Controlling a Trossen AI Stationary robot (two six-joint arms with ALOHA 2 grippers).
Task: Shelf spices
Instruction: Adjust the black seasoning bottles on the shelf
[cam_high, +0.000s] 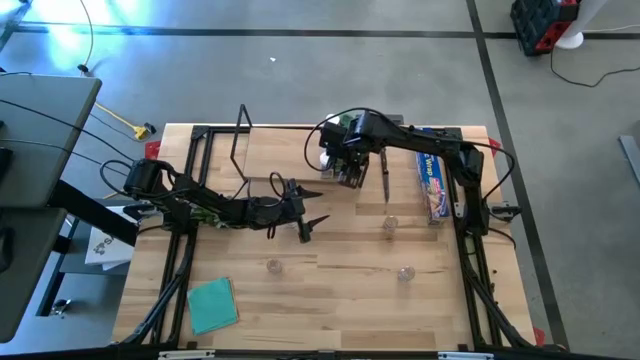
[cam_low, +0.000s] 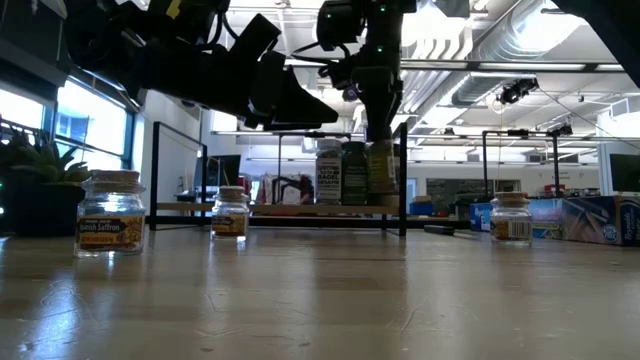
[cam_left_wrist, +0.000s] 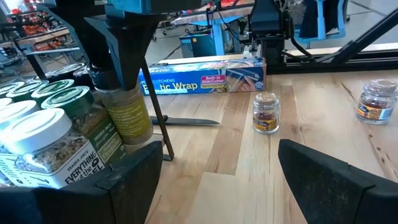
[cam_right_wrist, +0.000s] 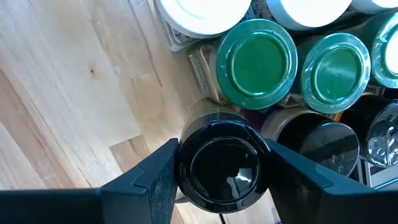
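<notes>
Spice jars cluster on the shelf (cam_high: 262, 172), a light-wood board with black wire end frames lying toward twelve o'clock on the tabletop (cam_high: 330, 300). Right gripper (cam_right_wrist: 222, 163): poised above the cluster's edge, its two dark fingers (cam_right_wrist: 144, 180) opening on either side of a black-lidded jar (cam_right_wrist: 222, 167), which stands upright at the shelf's edge beside two green-lidded jars (cam_right_wrist: 258, 61) and white-lidded ones (cam_right_wrist: 202, 12). Seen from above, this gripper (cam_high: 352, 165) sits at about one o'clock from the table's centre. Left gripper (cam_high: 300, 207): fingers spread wide and empty, hovering near the table's centre, at about seven o'clock from the right gripper. Three loose jars remain on the bare tabletop: one (cam_high: 390, 226) at about three o'clock from the left gripper, one (cam_high: 273, 265) at six o'clock from it, and one (cam_high: 405, 272) at about four o'clock. Blue wrap box (cam_high: 432, 182): lying at the table's three o'clock side. Teal cloth (cam_high: 212, 304): flat near the seven o'clock corner.
</notes>
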